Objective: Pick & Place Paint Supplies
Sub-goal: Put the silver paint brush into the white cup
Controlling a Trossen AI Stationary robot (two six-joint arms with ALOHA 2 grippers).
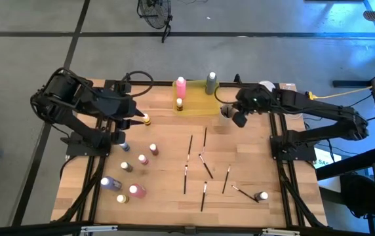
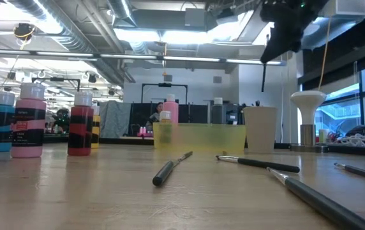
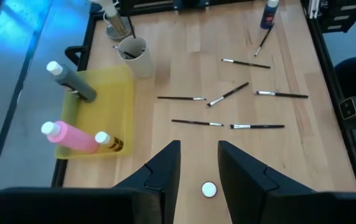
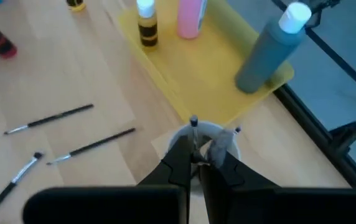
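High view: a wooden table point(image 1: 168, 170) with a yellow tray point(image 1: 197, 105) at its far edge, between the two arms. In the tray stand a pink bottle point(image 1: 181, 87), a grey bottle point(image 1: 211, 82) and a small yellow bottle point(image 1: 179, 104). A pale cup point(image 1: 225, 112) stands just beside the tray on the right arm's side.

Right gripper point(image 4: 198, 163): poised directly over the cup, fingers closed on a thin brush point(image 4: 194, 134) held upright, its end pointing down into the cup mouth. A second brush point(image 4: 235, 132) already rests inside the cup.

Left gripper point(image 3: 200, 165): hovering over the left part of the table, fingers parted, with a small white-capped bottle point(image 3: 209, 189) on the table well below them; the fingers do not touch it. In the high view this bottle point(image 1: 145, 118) shows dark red, nearer the near edge than the gripper's tip.

Loose brushes point(image 1: 189, 145) lie scattered across the middle of the table, well apart from the cup. More small bottles point(image 1: 139, 159) stand or lie at the left near side, among them a blue one point(image 1: 111, 183) and a pink one point(image 1: 136, 191). One dark bottle point(image 1: 261, 196) sits near the right near corner, beside a brush.

Low view: a brush point(image 2: 170, 167) lies on the wood in the foreground; the tray and cup stand beyond it.
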